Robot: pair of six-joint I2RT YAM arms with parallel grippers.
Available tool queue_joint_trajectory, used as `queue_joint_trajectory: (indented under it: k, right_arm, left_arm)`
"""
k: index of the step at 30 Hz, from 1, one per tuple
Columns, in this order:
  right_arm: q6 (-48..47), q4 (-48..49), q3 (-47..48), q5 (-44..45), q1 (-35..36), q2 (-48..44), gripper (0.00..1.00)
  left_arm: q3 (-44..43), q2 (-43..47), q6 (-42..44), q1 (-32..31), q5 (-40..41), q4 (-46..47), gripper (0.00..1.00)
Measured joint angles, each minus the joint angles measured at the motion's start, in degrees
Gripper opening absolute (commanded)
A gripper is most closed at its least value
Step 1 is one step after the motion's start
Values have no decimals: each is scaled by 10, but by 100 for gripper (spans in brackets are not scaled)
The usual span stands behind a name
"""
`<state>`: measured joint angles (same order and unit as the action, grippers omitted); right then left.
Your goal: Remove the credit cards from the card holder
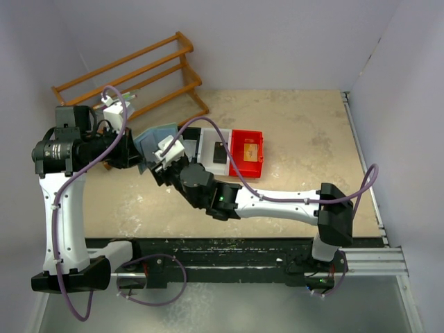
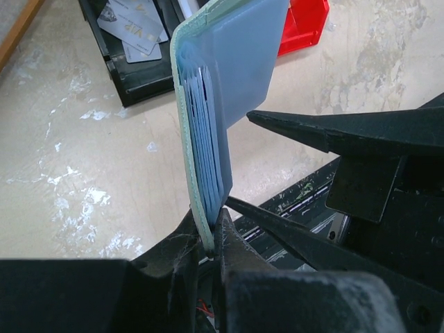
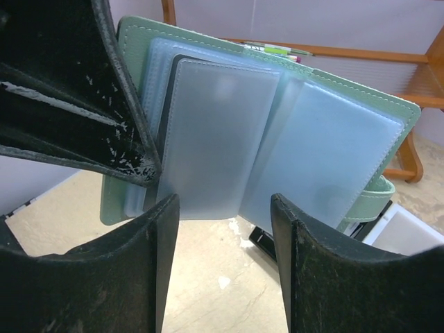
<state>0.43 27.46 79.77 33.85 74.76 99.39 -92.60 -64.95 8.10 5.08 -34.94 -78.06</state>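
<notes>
The card holder [image 3: 277, 132] hangs open like a book, grey-green outside with pale frosted sleeves; a dark card edge [image 3: 166, 111] shows behind one sleeve. My left gripper [image 2: 211, 239] is shut on the holder's [image 2: 208, 104] left edge and holds it upright above the table. Just below the sleeves, my right gripper [image 3: 222, 215] stands open with nothing between its fingers. From above, both grippers [image 1: 141, 154] [image 1: 163, 154] meet at the holder [image 1: 158, 135]. Silvery credit cards [image 2: 132, 28] lie in the black bin [image 2: 139, 87]. A dark card [image 1: 220, 151] lies in the white bin, an orange one [image 1: 250, 149] in the red bin.
The white bin [image 1: 208, 163] and the red bin [image 1: 246, 166] stand side by side just right of the grippers, the black bin next to them under the right wrist. A wooden rack [image 1: 132, 73] lies at the back left. Walls enclose the table.
</notes>
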Motion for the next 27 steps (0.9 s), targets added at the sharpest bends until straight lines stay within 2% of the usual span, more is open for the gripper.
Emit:
queue_joint_trajectory:
  k: [13, 18, 22, 27]
  right_arm:
    - [1, -7, 2, 58, -22, 0, 52]
    - [0, -5, 2, 57, -25, 0, 59]
    - [22, -30, 2, 0, -33, -19, 65]
    - [63, -127, 46, -103, -67, -73, 67]
  left_arm:
    - [-16, 0, 0, 0, -4, -12, 0]
    - [-25, 0, 1, 0, -4, -16, 0]
    - [-25, 0, 10, 0, -4, -22, 0]
    - [-12, 9, 36, 0, -1, -14, 0]
